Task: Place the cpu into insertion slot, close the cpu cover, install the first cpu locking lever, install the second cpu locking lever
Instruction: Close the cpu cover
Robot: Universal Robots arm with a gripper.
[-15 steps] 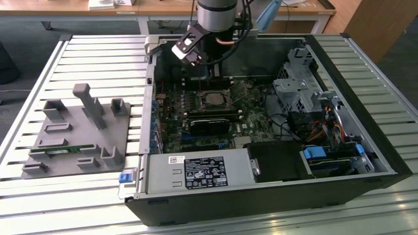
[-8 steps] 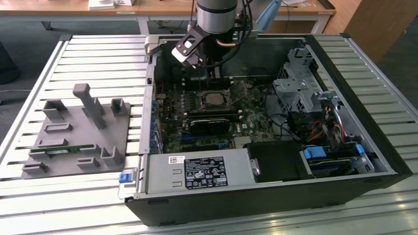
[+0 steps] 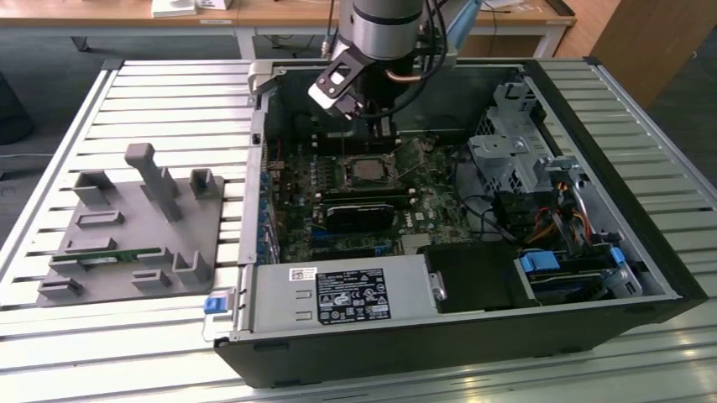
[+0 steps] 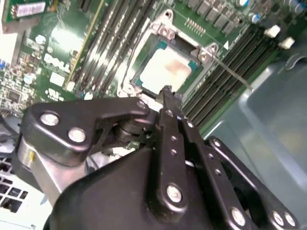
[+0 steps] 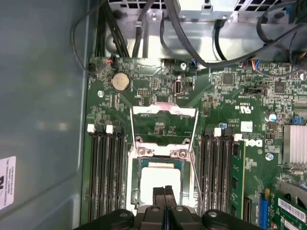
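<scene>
One step is done: the flat silver-tan square cpu [image 3: 368,170] is seated mid-frame, the grey metal-frame cpu cover [image 5: 164,111] not yet lowered, the black gripper [image 5: 164,192] closed on nothing.

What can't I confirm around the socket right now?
First wrist view: the gripper hides one edge of the cpu, so seating is unconfirmed.
Exterior view: the insertion slot is too small to show detail.
Second wrist view: the gripper covers one side of the insertion slot.

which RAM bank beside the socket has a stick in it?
The bank away from the case wall: a green stick sits in its outer slot. The wall-side bank looks empty.
</scene>
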